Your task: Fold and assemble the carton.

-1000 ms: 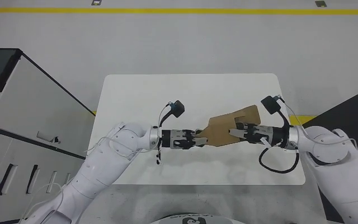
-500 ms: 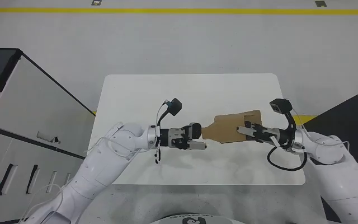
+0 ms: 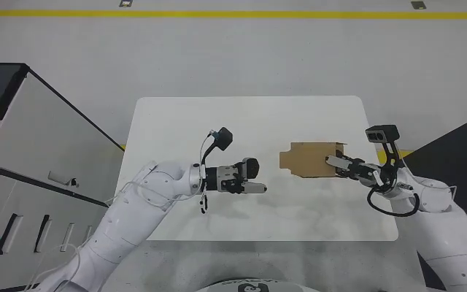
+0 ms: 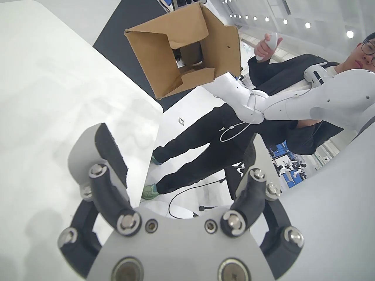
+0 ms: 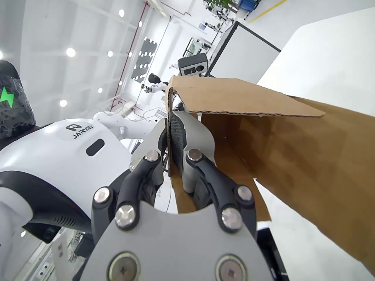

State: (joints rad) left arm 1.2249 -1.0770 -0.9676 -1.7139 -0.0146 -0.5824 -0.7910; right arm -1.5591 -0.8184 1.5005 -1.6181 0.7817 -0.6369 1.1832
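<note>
A green lightning-bolt sign (image 5: 6,96) stands on a dark rounded cover (image 5: 18,119), well off to one side of the right hand (image 5: 174,127), which is clamped on a wall of the carton (image 5: 278,147). No word or number can be read on the carton's brown faces.

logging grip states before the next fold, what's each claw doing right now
Left claw: open, holding nothing.
Right claw: closed on an edge of the carton.
</note>
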